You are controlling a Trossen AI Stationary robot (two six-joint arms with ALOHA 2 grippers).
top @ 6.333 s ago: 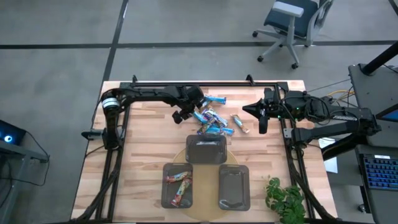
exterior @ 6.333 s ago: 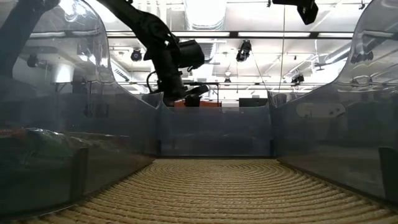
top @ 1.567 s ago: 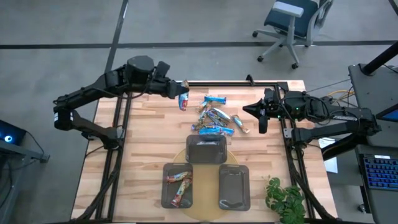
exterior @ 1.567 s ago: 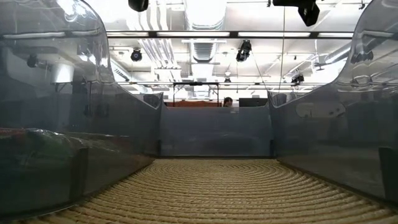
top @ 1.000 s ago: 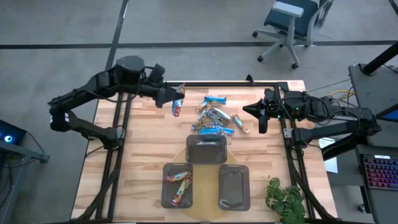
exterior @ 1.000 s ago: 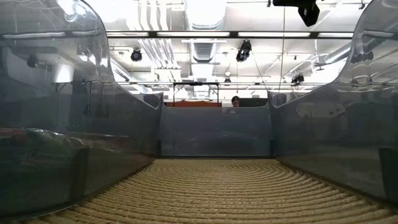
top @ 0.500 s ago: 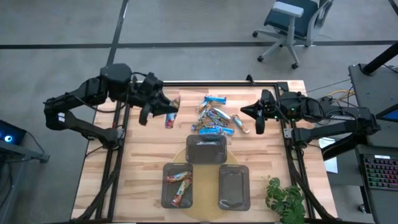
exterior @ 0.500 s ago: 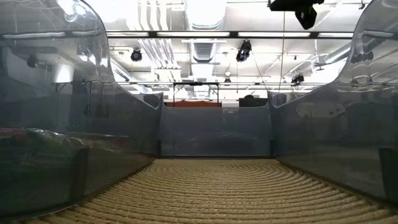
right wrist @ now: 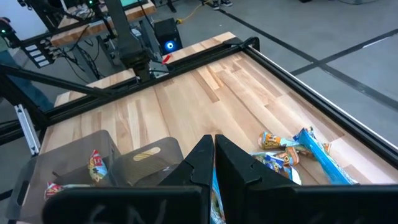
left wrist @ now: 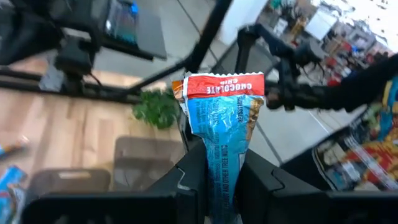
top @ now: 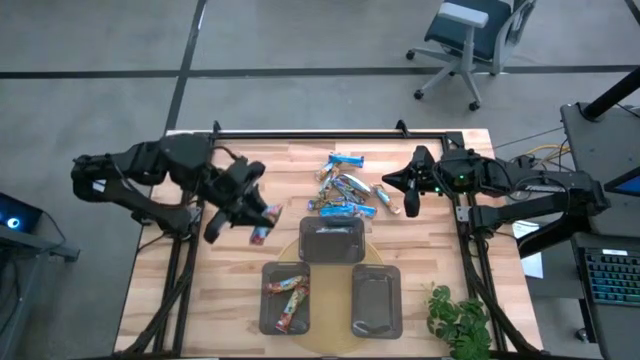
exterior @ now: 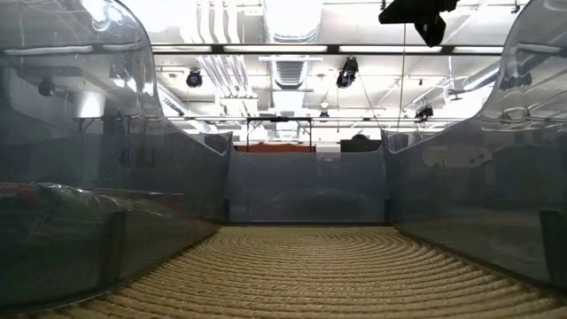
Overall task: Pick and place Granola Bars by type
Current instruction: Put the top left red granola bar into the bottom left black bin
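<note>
Several Granola Bars [top: 345, 190] lie in a loose pile on the wooden table's far middle; the right wrist view shows some of the bars [right wrist: 292, 155]. My left gripper [top: 256, 225] hangs above the table, left of the far grey tray [top: 332, 240]. It is shut on one blue bar with a red end [left wrist: 221, 118]. My right gripper [top: 392, 184] hovers shut and empty by the pile's right edge, its fingers [right wrist: 213, 155] pointing toward the table's left. Two or three more bars [top: 287, 295] lie in the near left tray. My left gripper pinches the bar's lower part [left wrist: 219, 177] between its two fingers [left wrist: 193, 180]. The bar sticks out forward past the fingertips, its red end [left wrist: 224, 84] farthest from them. The bar is clear of the table.
Three dark grey trays stand on a round woven mat [top: 300, 250]: one far, two near, of which the near right tray [top: 375, 300] shows nothing inside. A green plant [top: 458, 318] sits at the near right corner. A black rail [top: 330, 133] runs along the table's far edge.
My left gripper has carried the bar from the table's far left part toward the near edge, to a place left of the far tray. Its wrist has rolled on the way. The bar has stayed in the hold, clear of the table.
</note>
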